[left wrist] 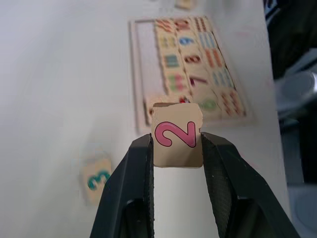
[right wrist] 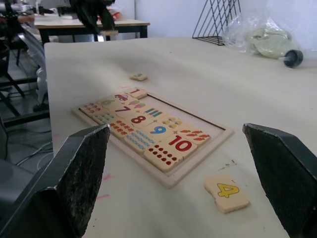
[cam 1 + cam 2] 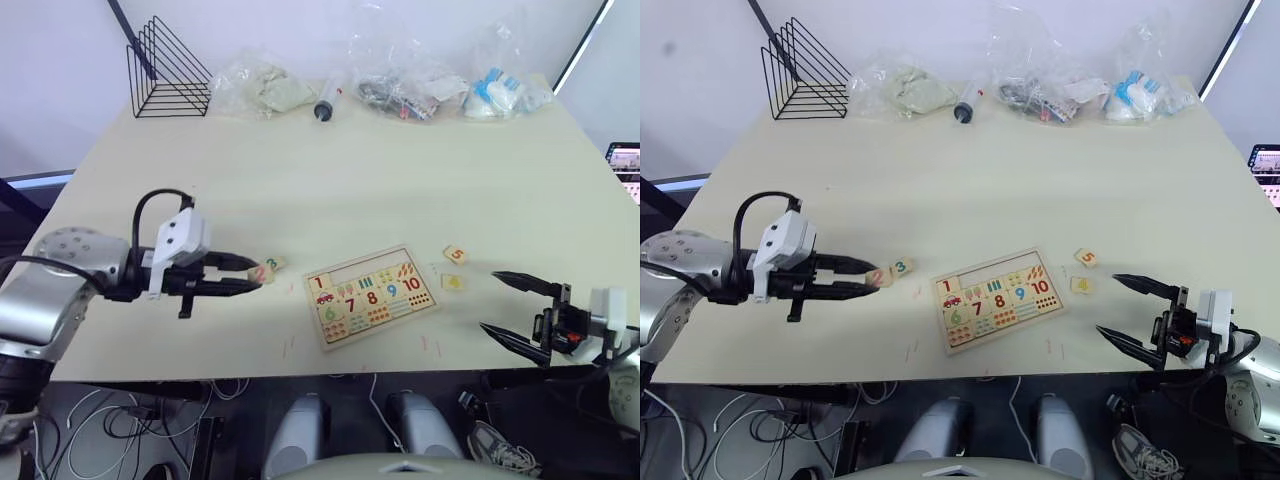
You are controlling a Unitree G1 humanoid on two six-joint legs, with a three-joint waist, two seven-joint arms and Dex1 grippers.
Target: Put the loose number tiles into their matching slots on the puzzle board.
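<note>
The puzzle board [image 3: 372, 303] lies flat near the table's front edge, between my two grippers. A row of slots [image 3: 380, 265] runs along its far edge, and the 1 tile [image 3: 318, 283] sits in the leftmost slot. My left gripper [image 3: 256, 275] is shut on the pink 2 tile [image 1: 175, 137], held well above the table to the left of the board. Right beside it the green 3 tile [image 3: 273, 264] rests on the table. The 5 tile [image 3: 456, 254] and the yellow 4 tile [image 2: 227, 193] lie right of the board. To the right of them my right gripper [image 3: 491, 300] stands wide open and holds nothing.
A black wire rack [image 3: 168, 72], several clear plastic bags [image 3: 405, 80] and a syringe-shaped object [image 3: 327, 103] line the table's far edge. The table's front edge [image 3: 330, 372] runs just below the board.
</note>
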